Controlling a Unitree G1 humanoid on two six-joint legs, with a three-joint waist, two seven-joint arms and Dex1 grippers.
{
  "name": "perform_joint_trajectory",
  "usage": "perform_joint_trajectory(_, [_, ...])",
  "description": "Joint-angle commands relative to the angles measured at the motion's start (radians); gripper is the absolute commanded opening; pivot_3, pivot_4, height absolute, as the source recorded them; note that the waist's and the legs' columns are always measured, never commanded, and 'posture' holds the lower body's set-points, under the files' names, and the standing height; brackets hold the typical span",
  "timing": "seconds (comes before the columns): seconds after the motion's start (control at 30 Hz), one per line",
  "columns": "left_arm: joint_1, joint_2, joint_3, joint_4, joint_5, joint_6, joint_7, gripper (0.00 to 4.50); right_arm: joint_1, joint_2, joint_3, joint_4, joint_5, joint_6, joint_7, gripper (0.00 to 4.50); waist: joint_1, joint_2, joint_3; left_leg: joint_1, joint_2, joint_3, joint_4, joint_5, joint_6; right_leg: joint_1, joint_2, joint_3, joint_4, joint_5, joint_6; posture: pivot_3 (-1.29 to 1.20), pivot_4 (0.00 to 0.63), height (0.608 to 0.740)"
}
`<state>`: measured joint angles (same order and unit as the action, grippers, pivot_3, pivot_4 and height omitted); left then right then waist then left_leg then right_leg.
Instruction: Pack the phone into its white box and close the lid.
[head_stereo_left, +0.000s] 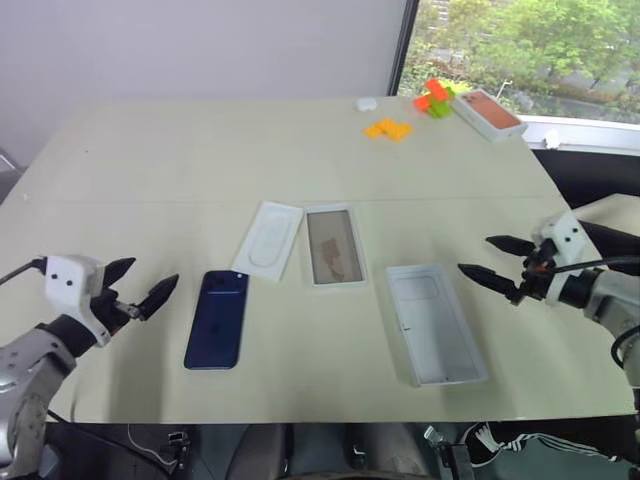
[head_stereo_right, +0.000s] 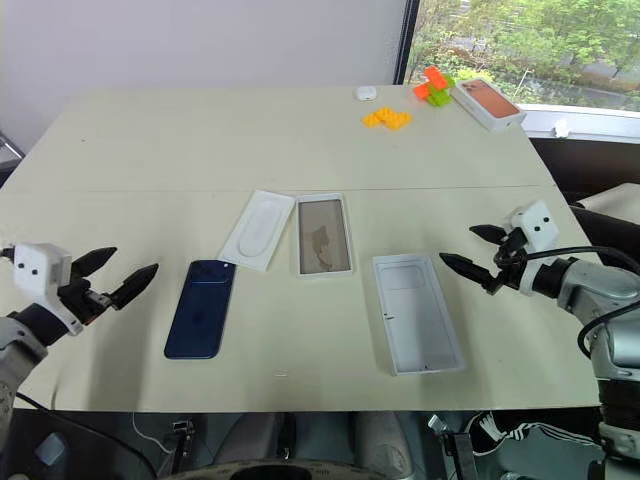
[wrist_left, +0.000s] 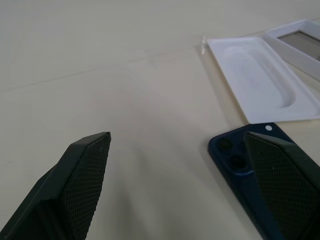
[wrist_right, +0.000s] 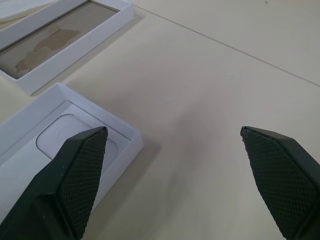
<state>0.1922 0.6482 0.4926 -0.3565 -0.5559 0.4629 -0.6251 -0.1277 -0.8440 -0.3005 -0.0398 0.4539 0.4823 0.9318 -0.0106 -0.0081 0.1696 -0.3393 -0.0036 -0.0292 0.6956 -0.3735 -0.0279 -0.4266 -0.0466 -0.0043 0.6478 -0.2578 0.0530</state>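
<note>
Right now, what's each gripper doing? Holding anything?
Left gripper: open, empty, beside the phone.
Right gripper: open, empty, near the lid.

Lighting: bright, even daylight, sharp pictures.
Light enters from the window (head_stereo_left: 500, 45) at the far right; the table (head_stereo_left: 200, 150) is evenly lit, shadows soft and faint. Mild sheen on the phone (head_stereo_left: 217, 318). Wrist views: fingers (wrist_left: 80, 175) slightly soft.

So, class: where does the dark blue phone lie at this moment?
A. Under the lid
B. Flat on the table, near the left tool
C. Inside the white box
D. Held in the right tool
B: the phone lies flat on the table, just beside the open left tool.
</note>
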Motion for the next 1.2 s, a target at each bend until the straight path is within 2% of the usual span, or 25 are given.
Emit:
perform_joint_trajectory(0.03, [-0.017,0.005,-0.007,-0.016,0.003,0.005,0.008,4.5,-0.003,-0.006,-0.038,-0.016,0.013,-0.017,-0.001,4.47,0.0,0.0,0.0,0.0,0.0,0.0,0.0,0.0,0.0,0.0,0.0,0.0,0.0,0.0,0.0,0.0,0.15,0.74])
perform_joint_trajectory(0.33, [-0.096,-0.001,-0.047,0.008,0.017,0.035,0.054,4.5,-0.034,0.009,-0.016,-0.006,-0.002,-0.036,-0.027,4.47,0.0,0.0,0.0,0.0,0.0,0.0,0.0,0.0,0.0,0.0,0.0,0.0,0.0,0.0,0.0,0.0,0.15,0.74])
perform_joint_trajectory(0.43, [-0.213,-0.015,-0.118,0.009,0.033,0.168,0.172,4.5,-0.059,0.016,0.0,-0.045,0.007,-0.032,-0.032,4.47,0.004,0.0,0.0,0.0,0.0,0.0,0.0,0.0,0.0,0.0,0.0,0.0,0.001,0.0,0.0,0.0,0.15,0.74])
perform_joint_trajectory(0.5, [-0.268,-0.012,-0.19,-0.024,0.037,0.248,0.194,4.5,-0.076,0.016,0.013,-0.091,0.014,-0.023,-0.032,4.47,0.002,0.0,0.0,0.0,0.0,0.0,0.001,0.0,0.0,0.0,0.001,0.0,0.001,0.0,0.001,0.0,0.15,0.74])
perform_joint_trajectory(0.57, [-0.309,-0.033,-0.21,-0.048,0.007,0.32,0.223,4.5,-0.085,0.017,0.019,-0.121,0.022,-0.013,-0.034,4.47,0.0,0.0,0.0,0.0,-0.001,0.0,0.001,0.0,0.0,0.0,0.0,0.0,0.001,0.001,0.001,0.0,0.15,0.74])
perform_joint_trajectory(0.67, [-0.45,-0.088,-0.287,-0.044,0.018,0.524,0.352,4.5,-0.104,0.021,0.065,-0.264,0.052,0.028,-0.032,4.47,0.0,-0.001,0.001,-0.001,-0.001,0.0,0.001,0.0,0.0,0.0,0.0,0.0,0.0,0.001,0.001,0.0,0.15,0.74])
perform_joint_trajectory(0.73, [-0.511,-0.123,-0.285,-0.026,0.012,0.635,0.408,4.5,-0.105,0.033,0.088,-0.335,0.072,0.053,-0.042,4.47,0.0,-0.001,0.001,-0.001,-0.001,-0.001,0.001,0.0,0.0,0.0,0.001,0.0,0.001,0.001,0.002,0.0,0.15,0.74])
perform_joint_trajectory(0.97, [-0.657,-0.2,-0.34,0.044,0.031,0.832,0.468,4.5,-0.103,0.093,0.157,-0.483,0.133,0.136,-0.108,4.47,0.001,-0.003,0.002,-0.001,-0.001,-0.001,0.001,0.001,-0.002,0.0,0.001,0.0,0.001,0.001,0.002,0.0,0.15,0.74])
perform_joint_trajectory(1.1, [-0.75,-0.285,-0.281,0.147,0.037,0.949,0.514,4.5,-0.093,0.128,0.215,-0.562,0.159,0.174,-0.14,4.47,0.004,-0.004,0.002,-0.001,-0.001,-0.002,0.001,0.003,-0.006,0.0,0.001,0.0,0.001,0.001,0.002,0.0,0.15,0.74])
perform_joint_trajectory(1.2, [-0.785,-0.307,-0.263,0.187,0.043,0.979,0.51,4.5,-0.086,0.135,0.234,-0.601,0.171,0.197,-0.157,4.47,0.002,-0.004,0.002,-0.001,-0.002,-0.002,0.001,0.005,-0.009,0.0,0.001,0.0,0.001,0.001,0.002,0.0,0.15,0.74])
